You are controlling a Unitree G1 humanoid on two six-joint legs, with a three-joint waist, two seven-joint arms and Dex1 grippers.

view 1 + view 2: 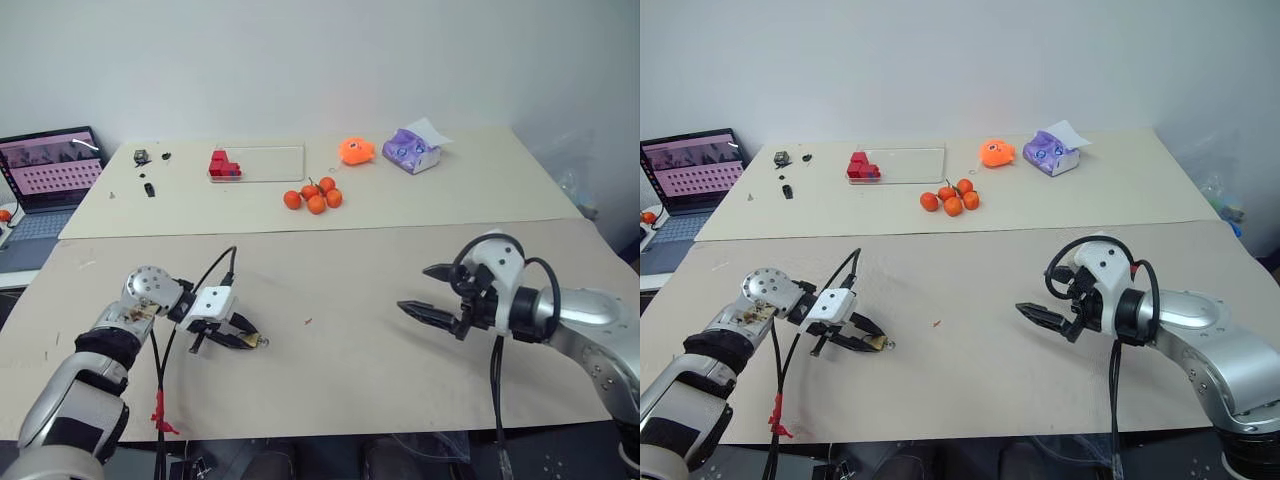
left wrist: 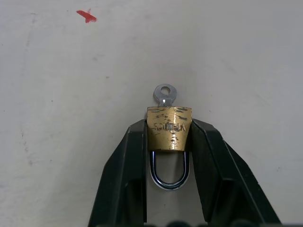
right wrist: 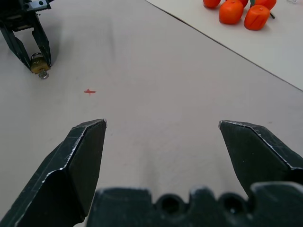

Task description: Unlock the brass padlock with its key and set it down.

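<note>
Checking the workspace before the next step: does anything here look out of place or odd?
Only a tiny red mark on the table, between the two grippers. The brass padlock sits squarely between the left gripper fingers, with the key in its keyhole.

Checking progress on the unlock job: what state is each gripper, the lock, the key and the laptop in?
Left gripper: shut on the small brass padlock's body.
Small brass padlock: clamped, silver shackle still seated in the body.
Small silver key: inserted in the padlock, bow sticking out.
Right gripper: open, holding nothing.
Laptop: lid open, screen lit.
</note>
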